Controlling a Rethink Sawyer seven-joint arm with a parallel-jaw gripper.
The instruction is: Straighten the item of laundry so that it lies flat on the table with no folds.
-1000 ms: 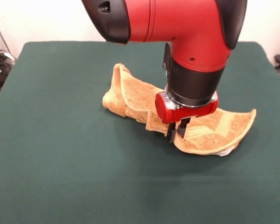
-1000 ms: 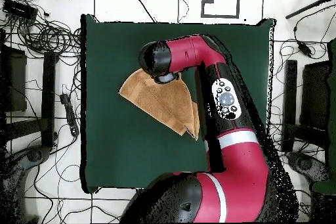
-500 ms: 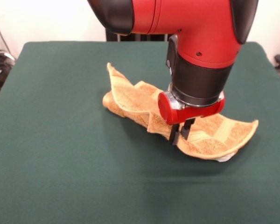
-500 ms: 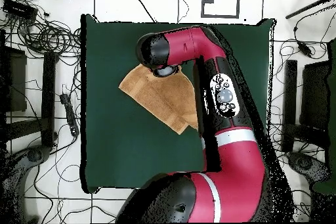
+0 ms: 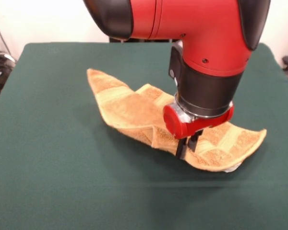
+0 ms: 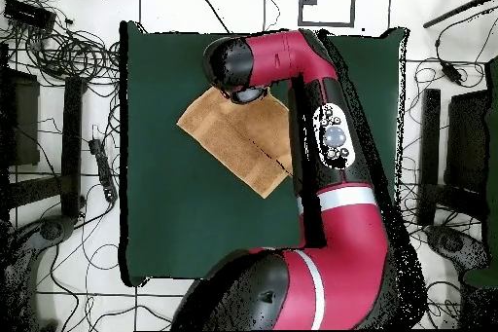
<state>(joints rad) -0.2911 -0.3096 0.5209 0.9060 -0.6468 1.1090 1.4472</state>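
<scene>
A red and black robot arm [image 5: 201,52] reaches down over a dark green worktop [image 5: 62,182]. An orange-tan terry towel [image 5: 129,112] lies near the middle of the worktop, not yet flat. In the front view its left corner is lifted and curls upward, a fold ridge runs across the middle, and the right end bows up off the cloth. Paler woven bands cross the towel, and a small white tag [image 5: 232,167] peeks out under its right end.

The claw [image 5: 186,143] hangs from the arm's red wrist with its two dark fingers [image 5: 181,147] drawn close together, pinching the towel's near edge at the fold.

In the overhead view the towel [image 6: 233,143] appears as a rough diamond in the upper middle of the worktop [image 6: 175,231], one corner hidden under the arm [image 6: 321,143], which covers the claw.

Cables [image 6: 68,51] lie on the floor around the worktop. No containers appear.
</scene>
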